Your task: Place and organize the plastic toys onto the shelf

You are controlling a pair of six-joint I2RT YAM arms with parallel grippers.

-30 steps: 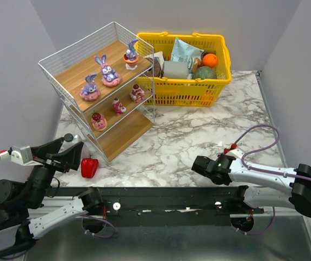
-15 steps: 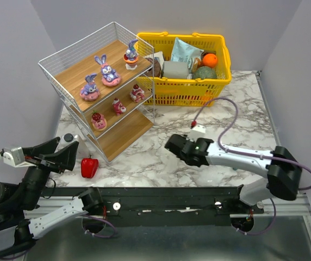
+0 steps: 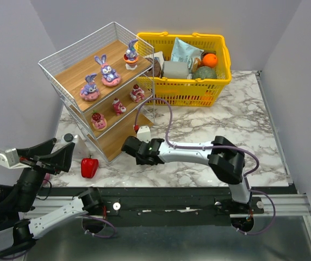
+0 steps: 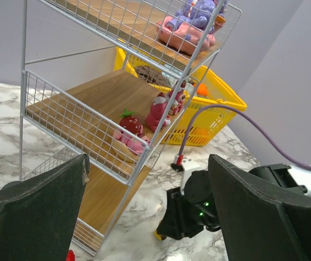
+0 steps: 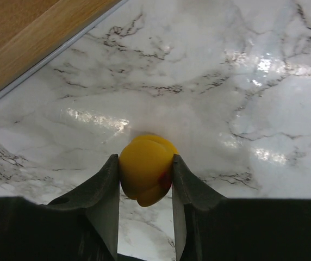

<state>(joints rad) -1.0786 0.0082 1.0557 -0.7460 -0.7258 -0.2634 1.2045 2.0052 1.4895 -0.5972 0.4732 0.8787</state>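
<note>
Looking down from the top cam, the shelf sat at the back left of the marble surface, with three purple bunnies on its top board and three pink-red figures on the middle one. The right claw was stretched across to just beside the shelf's bottom board. The left claw hung wide apart near a red bell pepper. A yellow basket stood right next to the shelf.

Left wrist cam: its own fingers were spread far apart with nothing between them. They framed the shelf and the right claw low on the surface, a bit of yellow poking out at its tip.

Right wrist cam: the claw was clamped on a small yellow toy piece right down by the marble. Couldn't tell if it touched. The shelf's bottom board sat in the top-left corner.
</note>
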